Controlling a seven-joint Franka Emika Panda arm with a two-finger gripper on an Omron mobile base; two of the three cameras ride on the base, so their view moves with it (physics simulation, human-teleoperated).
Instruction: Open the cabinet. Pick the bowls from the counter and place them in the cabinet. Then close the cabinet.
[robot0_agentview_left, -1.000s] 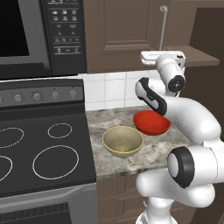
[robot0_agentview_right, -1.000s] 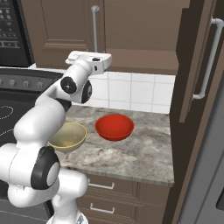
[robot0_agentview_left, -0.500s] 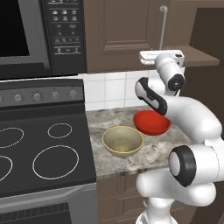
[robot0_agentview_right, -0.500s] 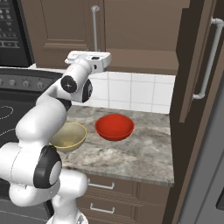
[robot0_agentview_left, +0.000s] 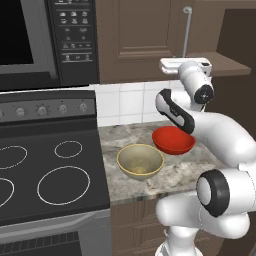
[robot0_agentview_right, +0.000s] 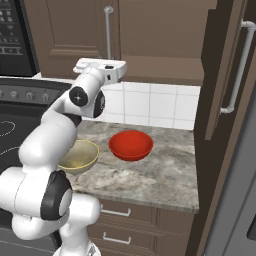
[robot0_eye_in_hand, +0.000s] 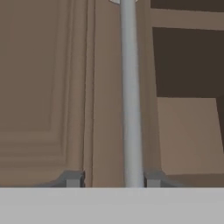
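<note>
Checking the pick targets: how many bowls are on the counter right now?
2. The red bowl sits toward the back of the counter; the beige bowl sits nearer the front edge, on the stove side. Neither is in the cabinet.

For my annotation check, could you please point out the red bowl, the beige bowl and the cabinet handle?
red bowl (robot0_agentview_right: 131, 145): right base view, inner hollow.
beige bowl (robot0_agentview_left: 140, 160): left base view, inner hollow.
cabinet handle (robot0_eye_in_hand: 130, 96): hand view, middle of the silver bar.

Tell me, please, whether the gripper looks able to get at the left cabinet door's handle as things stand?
Probably yes: in the hand view the gripper already has the silver bar handle between its fingertips, with nothing else between. Whether the pads actually press on it is unclear.
</note>
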